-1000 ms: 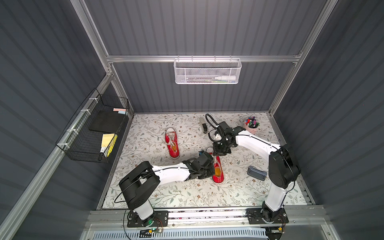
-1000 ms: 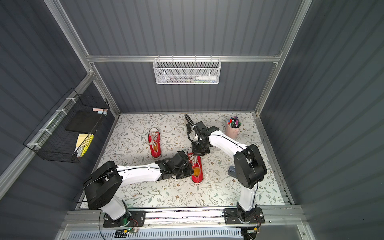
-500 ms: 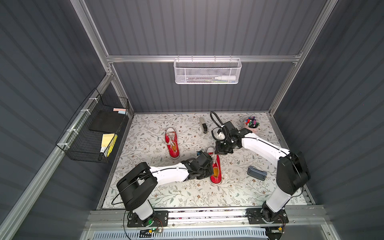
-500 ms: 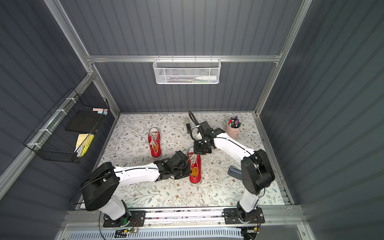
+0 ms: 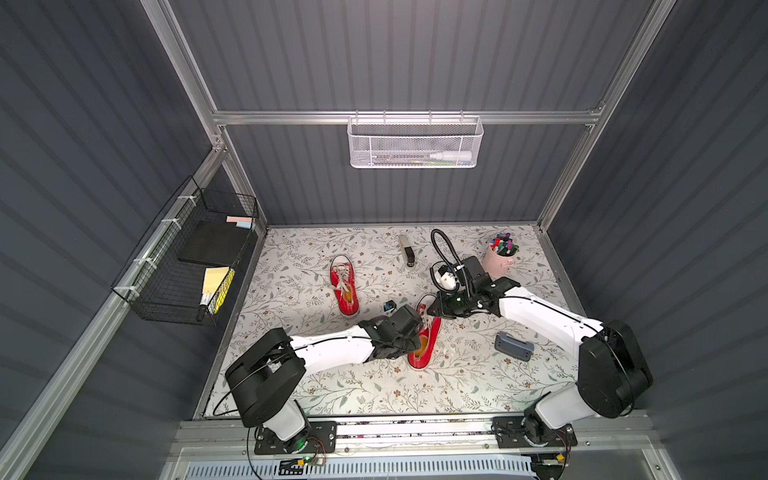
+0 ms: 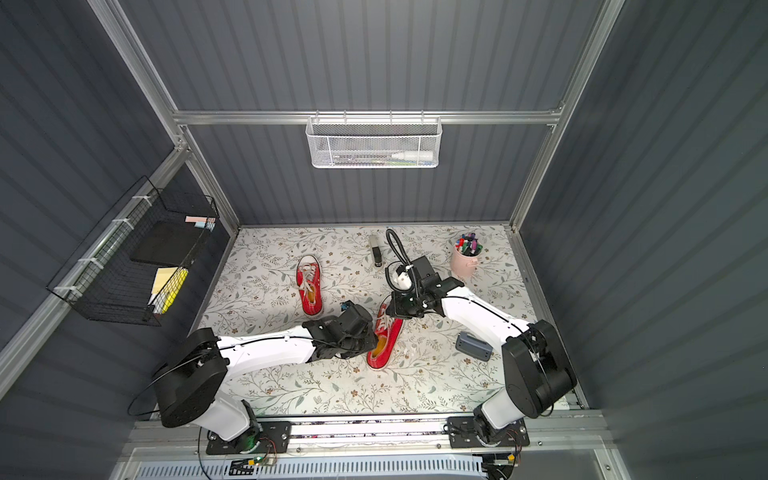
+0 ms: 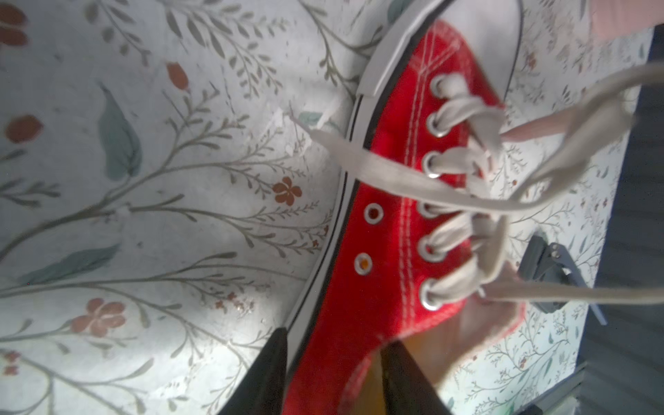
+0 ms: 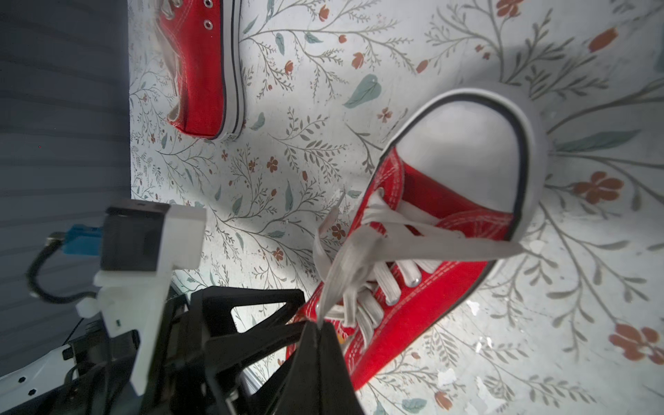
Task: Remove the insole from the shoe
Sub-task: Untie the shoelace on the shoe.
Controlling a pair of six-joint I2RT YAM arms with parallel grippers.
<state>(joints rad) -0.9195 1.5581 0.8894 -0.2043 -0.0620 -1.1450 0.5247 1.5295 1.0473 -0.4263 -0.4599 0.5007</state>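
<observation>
Though well apart from both arms, hangs on the left wall: black wire basket [image 5: 187, 266]. Next along, on the floral mat [image 5: 291, 332], spare red shoe [image 5: 345, 286], toe cap toward the back wall. Then the shoe [image 5: 431, 332] itself, about mid-mat between the two arms, upright on its sole. Long axis near to far: heel toward the front rail, white toe cap toward the back wall, swung a little rightward. Yellow insole [image 5: 422, 348] inside, glimpsed at the heel opening in both top views. Left gripper [image 7: 334, 361] at that heel opening, fingertips buried under the wrist from above. Laid bare only by the left wrist view: jaws parted, one finger [image 7: 271, 366] outside by the sole's edge, its mate inside the opening, red side wall standing between. Right gripper [image 8: 318, 328] at the toe end, clamped tight on the shoelace [image 8: 431, 246], drawn taut off the eyelets. Shown plainly by the right wrist view alone, along with the whole toe cap, partly covered from above. Further right, grey block [image 5: 513, 345] on the mat, apart from the shoe. Toward the back right corner, pink cup [image 5: 498, 262] of markers.
</observation>
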